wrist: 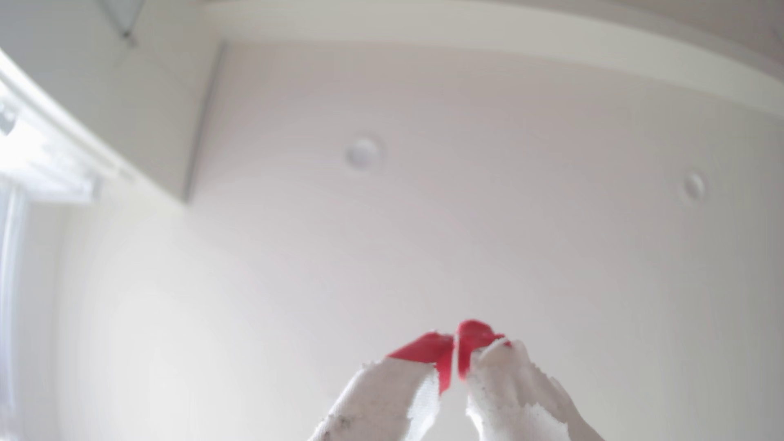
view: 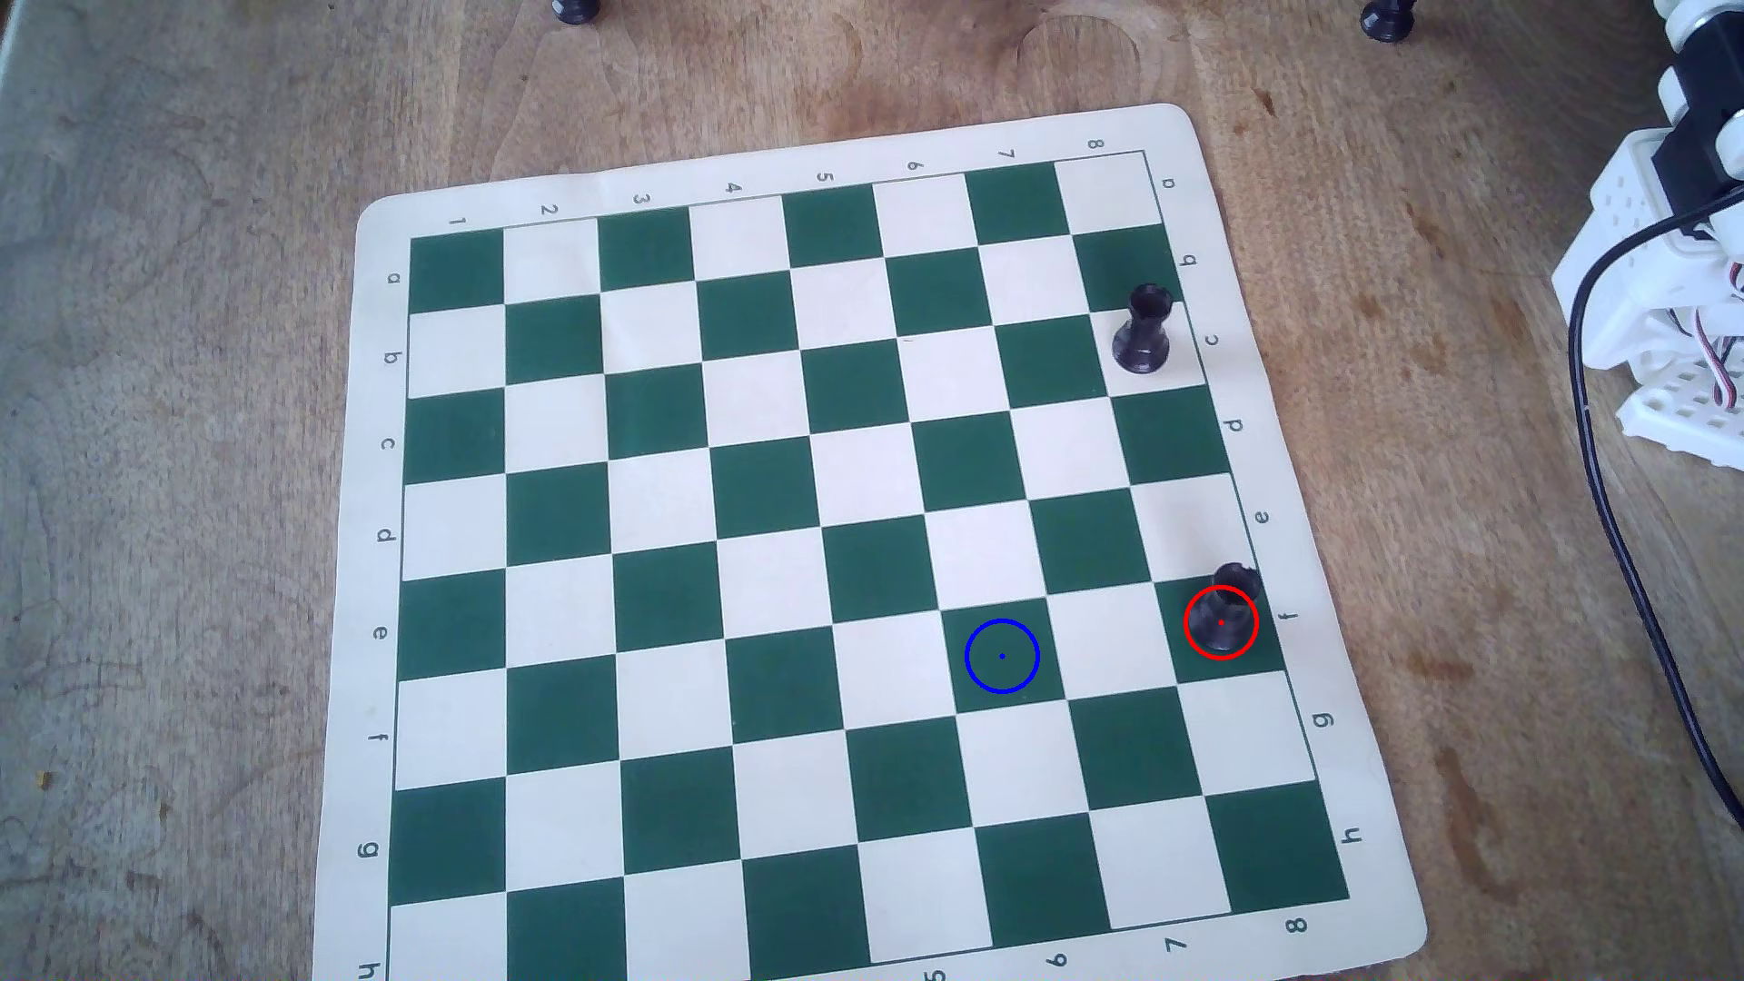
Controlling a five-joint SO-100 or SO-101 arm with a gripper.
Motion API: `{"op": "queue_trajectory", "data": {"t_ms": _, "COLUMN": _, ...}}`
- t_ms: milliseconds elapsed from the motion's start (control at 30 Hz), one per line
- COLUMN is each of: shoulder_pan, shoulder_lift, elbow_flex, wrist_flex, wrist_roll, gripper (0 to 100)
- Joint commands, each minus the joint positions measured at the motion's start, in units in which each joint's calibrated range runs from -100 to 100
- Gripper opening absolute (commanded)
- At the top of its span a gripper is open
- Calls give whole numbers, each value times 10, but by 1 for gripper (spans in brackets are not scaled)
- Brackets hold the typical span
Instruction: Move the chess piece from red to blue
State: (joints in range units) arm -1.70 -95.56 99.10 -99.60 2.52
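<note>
Green-white chessboard [view: 854, 585], twin rook [view: 1144, 327] upright.

Tool [wrist: 455, 339] raised; red-tipped fingers [wrist: 418, 350] touching, empty

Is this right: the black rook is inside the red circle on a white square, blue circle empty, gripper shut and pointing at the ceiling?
One thing is off: the square. In the overhead view the rook inside the red circle stands on a green square, not a white one. The blue circle is indeed empty, and the wrist view shows the gripper shut, aimed at the ceiling.
</note>
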Motion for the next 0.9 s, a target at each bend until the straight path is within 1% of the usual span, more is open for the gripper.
{"op": "queue_trajectory", "data": {"t_ms": 0, "shoulder_pan": -2, "shoulder_lift": -2, "elbow_flex": 9, "wrist_flex": -2, "wrist_roll": 1, "gripper": 0}}
{"op": "queue_trajectory", "data": {"t_ms": 867, "shoulder_pan": -5, "shoulder_lift": -2, "elbow_flex": 8, "wrist_flex": -2, "wrist_roll": 0, "gripper": 0}}
